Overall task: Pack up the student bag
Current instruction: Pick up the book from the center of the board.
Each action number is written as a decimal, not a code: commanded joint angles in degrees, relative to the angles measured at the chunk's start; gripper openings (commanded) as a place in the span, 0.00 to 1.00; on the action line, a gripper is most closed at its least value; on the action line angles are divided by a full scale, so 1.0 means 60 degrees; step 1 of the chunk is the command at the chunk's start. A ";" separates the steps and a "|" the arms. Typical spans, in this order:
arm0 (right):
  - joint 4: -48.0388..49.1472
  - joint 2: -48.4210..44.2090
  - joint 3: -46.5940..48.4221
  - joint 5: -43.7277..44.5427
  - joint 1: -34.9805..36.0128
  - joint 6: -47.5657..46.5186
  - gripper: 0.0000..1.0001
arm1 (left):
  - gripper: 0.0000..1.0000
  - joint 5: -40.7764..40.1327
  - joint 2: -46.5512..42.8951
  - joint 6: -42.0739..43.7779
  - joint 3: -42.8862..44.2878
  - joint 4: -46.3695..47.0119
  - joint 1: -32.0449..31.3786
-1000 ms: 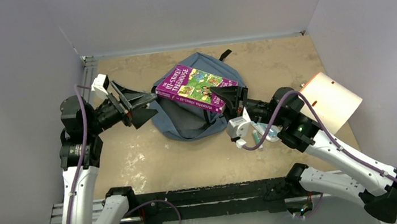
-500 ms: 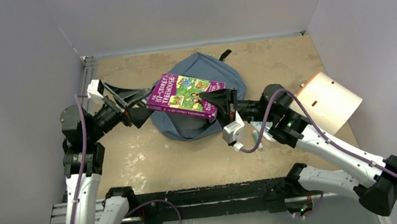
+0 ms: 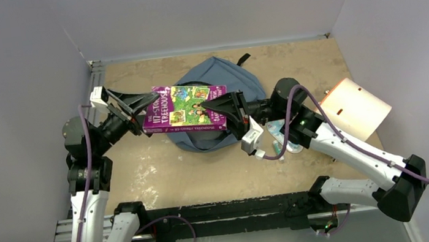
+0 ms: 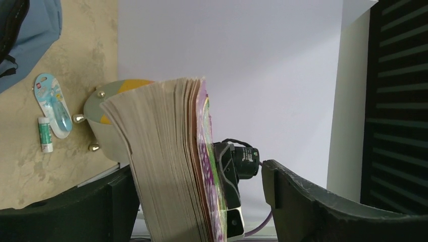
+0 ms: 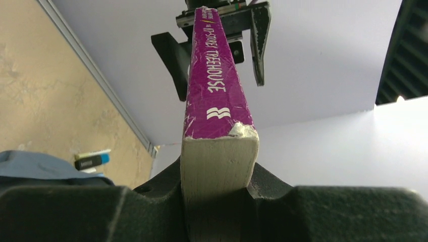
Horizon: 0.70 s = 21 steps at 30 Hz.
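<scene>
Purple book [image 3: 183, 108] clamped by right gripper [image 5: 219, 174], left gripper [image 4: 199, 196] seemingly unclosed.

Robotics lab test cell, enclosed bench type. Evidence: worn tan tabletop [image 3: 206, 171], scuffed and blotched; plain pale wall panels [image 3: 205, 11] closing the back and both sides; aluminium rail [image 3: 94, 80] along the table's left edge; black crossbar [image 3: 235, 208] across the near edge, between the bases of two white-and-black robot arms, left arm [image 3: 86, 198] and right arm [image 3: 352, 153]; purple cables [image 3: 86, 164] strung along both arms and trailing off past the bench; dark slatted panel [image 4: 398, 75] beyond the white enclosure, seen from the left wrist view; even, flat lighting throughout
</scene>
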 commanded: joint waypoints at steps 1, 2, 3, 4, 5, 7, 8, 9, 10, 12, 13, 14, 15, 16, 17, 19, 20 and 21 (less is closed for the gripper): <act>0.0353 0.0046 0.1170 -0.1118 -0.0029 -0.0667 0.00 | 0.82 -0.0517 -0.0264 -0.1466 -0.0068 0.0315 -0.0003; 0.0216 0.0116 0.1285 -0.1272 -0.0090 -0.0717 0.00 | 0.79 -0.0533 -0.0267 -0.1506 -0.0041 0.0370 -0.0003; 0.0032 0.0194 0.1421 -0.1442 -0.0154 -0.0774 0.00 | 0.75 -0.0525 -0.0253 -0.1513 -0.0004 0.0369 -0.0007; -0.0188 0.0273 0.1593 -0.1651 -0.0259 -0.0882 0.00 | 0.71 -0.0515 -0.0239 -0.1496 0.0066 0.0338 -0.0007; -0.0478 0.0380 0.1769 -0.1835 -0.0349 -0.1000 0.00 | 0.67 -0.0488 -0.0238 -0.1479 0.0117 0.0265 -0.0007; -0.1067 0.0615 0.2161 -0.2132 -0.0477 -0.1298 0.00 | 0.58 -0.0417 -0.0291 -0.1478 0.0139 0.0188 -0.0013; -0.1377 0.0729 0.2341 -0.2230 -0.0527 -0.1451 0.00 | 0.52 -0.0388 -0.0331 -0.1488 0.0099 0.0190 -0.0004; -0.1768 0.0906 0.2538 -0.2324 -0.0562 -0.1620 0.00 | 0.49 -0.0357 -0.0353 -0.1509 0.0062 0.0195 -0.0003; -0.2052 0.1029 0.2700 -0.2384 -0.0601 -0.1784 0.00 | 0.47 -0.0329 -0.0383 -0.1524 0.0032 0.0195 -0.0003; -0.2600 0.1262 0.3049 -0.2435 -0.0659 -0.2127 0.00 | 0.46 -0.0250 -0.0430 -0.1527 -0.0012 0.0142 -0.0011; -0.2815 0.1372 0.3181 -0.2437 -0.0668 -0.2261 0.00 | 0.47 -0.0206 -0.0436 -0.1518 -0.0015 0.0117 -0.0006; -0.3000 0.1466 0.3302 -0.2444 -0.0692 -0.2395 0.00 | 0.47 -0.0149 -0.0437 -0.1527 -0.0032 0.0116 -0.0011; -0.3151 0.1555 0.3398 -0.2458 -0.0713 -0.2489 0.00 | 0.48 -0.0102 -0.0454 -0.1536 -0.0064 0.0118 -0.0004; -0.3289 0.1623 0.3490 -0.2463 -0.0730 -0.2565 0.00 | 0.48 -0.0080 -0.0463 -0.1541 -0.0073 0.0131 -0.0007; -0.3376 0.1693 0.3575 -0.2479 -0.0738 -0.2618 0.00 | 0.48 -0.0057 -0.0477 -0.1543 -0.0098 0.0123 -0.0004; -0.3449 0.1816 0.3682 -0.2482 -0.0761 -0.2656 0.00 | 0.48 -0.0041 -0.0472 -0.1520 -0.0096 0.0138 -0.0011; -0.3480 0.1862 0.3745 -0.2474 -0.0769 -0.2681 0.00 | 0.48 -0.0017 -0.0465 -0.1504 -0.0108 0.0126 -0.0008; -0.3532 0.1919 0.3814 -0.2478 -0.0776 -0.2699 0.00 | 0.47 0.0002 -0.0481 -0.1487 -0.0097 0.0121 -0.0004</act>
